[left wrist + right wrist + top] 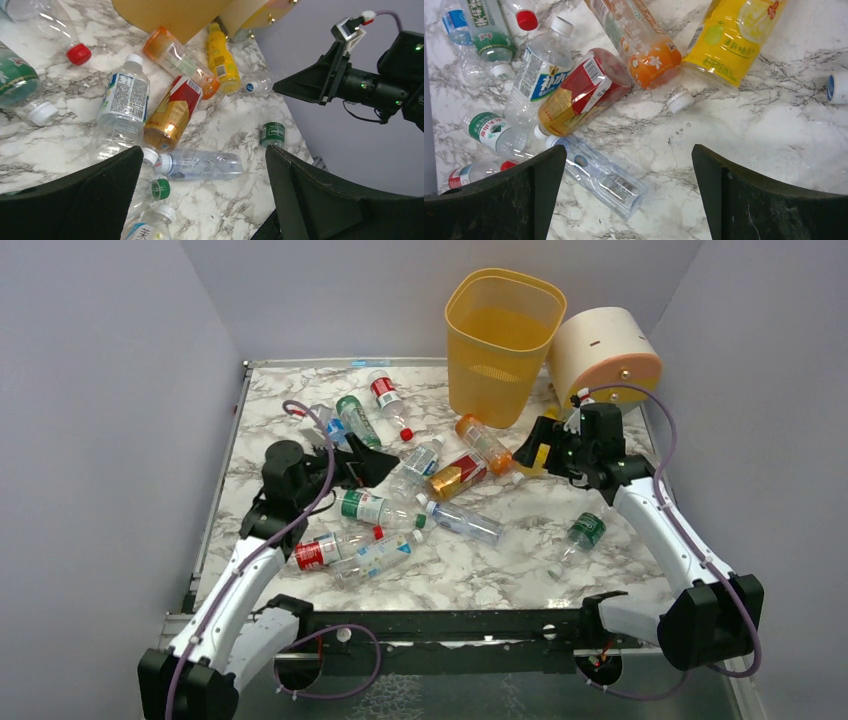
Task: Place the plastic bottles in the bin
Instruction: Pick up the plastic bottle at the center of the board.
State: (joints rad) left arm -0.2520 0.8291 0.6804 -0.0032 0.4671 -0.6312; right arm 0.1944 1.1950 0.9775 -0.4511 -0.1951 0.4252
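Note:
The yellow-orange bin (500, 340) stands at the back of the marble table and looks empty; its wall shows in the left wrist view (170, 12). Bottles lie scattered in front of it: an orange one (483, 442), an amber red-labelled one (457, 476), a clear one (465, 522), a green-labelled one (585, 531). My left gripper (383, 468) is open and empty (202, 200), above the clear bottle (200, 165). My right gripper (527, 453) is open and empty (629, 200), near a yellow bottle (734, 40) and the clear bottle (604, 175).
A cream-and-peach cylinder (605, 355) stands against the bin's right side. More bottles lie at the left: red-labelled (325, 551), green-labelled (365, 507), and several near the back left (355, 420). Grey walls close in the table on three sides.

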